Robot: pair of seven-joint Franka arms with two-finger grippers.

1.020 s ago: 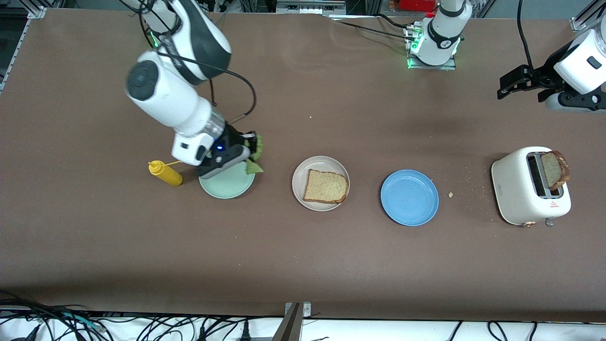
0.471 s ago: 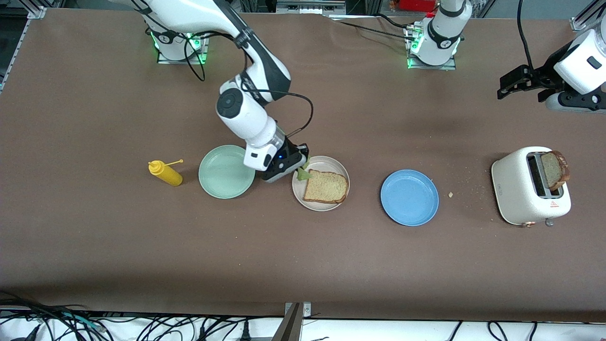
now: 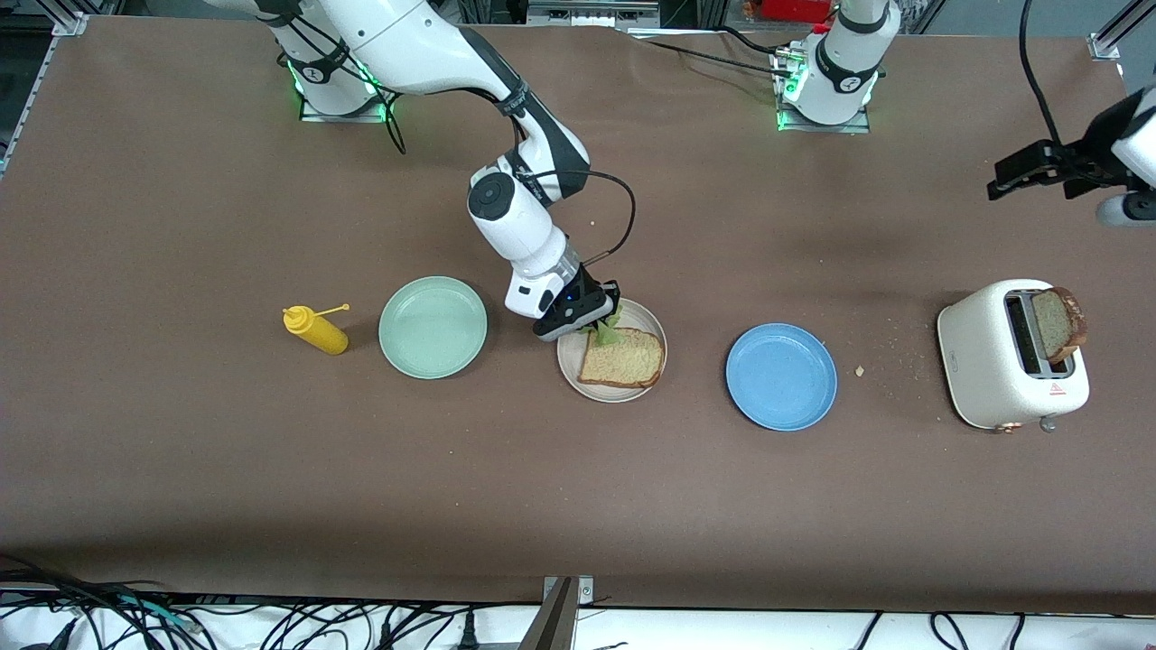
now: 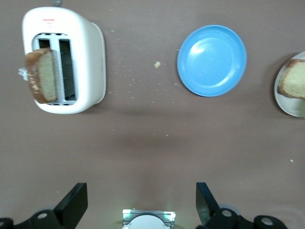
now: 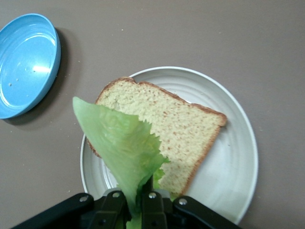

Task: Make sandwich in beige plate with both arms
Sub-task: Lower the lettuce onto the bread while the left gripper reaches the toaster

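Right tool (image 3: 603,318), clamped on the lettuce leaf (image 5: 125,143), hangs over the beige plate (image 3: 571,359) at centre frame as I watch. Below the leaf, the bread slice (image 5: 164,126) lies flat; in the wrist view the leaf droops across its corner nearest the blue plate (image 5: 26,62), a lap the front view shows at the slice's top edge. Left tool (image 4: 140,205), fingers apart, moves at upper right, above the toaster (image 3: 998,361) holding the second slice (image 3: 1057,323).
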